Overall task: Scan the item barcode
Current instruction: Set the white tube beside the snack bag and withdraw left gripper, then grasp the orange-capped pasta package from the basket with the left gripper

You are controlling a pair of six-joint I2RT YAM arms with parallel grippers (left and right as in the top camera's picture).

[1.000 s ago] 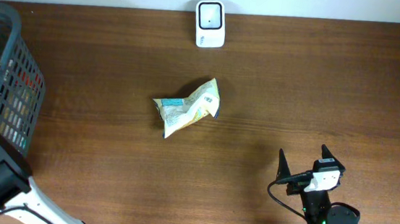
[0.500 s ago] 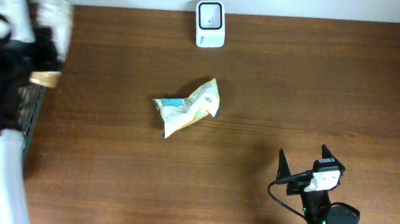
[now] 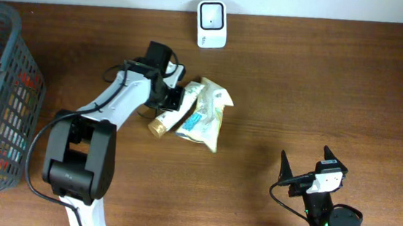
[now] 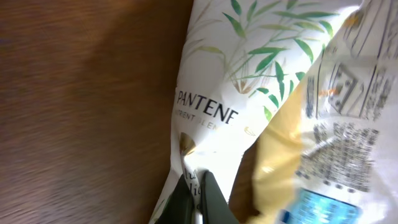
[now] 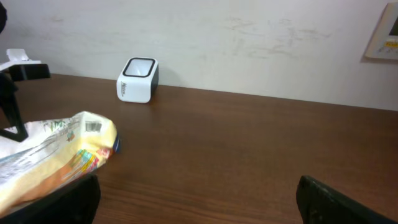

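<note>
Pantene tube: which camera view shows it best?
The left wrist view: the Pantene tube fills it, the brand print readable, the left claw pinching its middle. The overhead shows the whole tube, with gold cap, beside the snack bag. The right wrist view shows the bag; the tube I cannot make out.

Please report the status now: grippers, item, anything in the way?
Left gripper shut on white Pantene tube with gold cap. Right gripper open, away from it. Crinkled yellow snack bag beside tube; white box scanner beyond.
</note>
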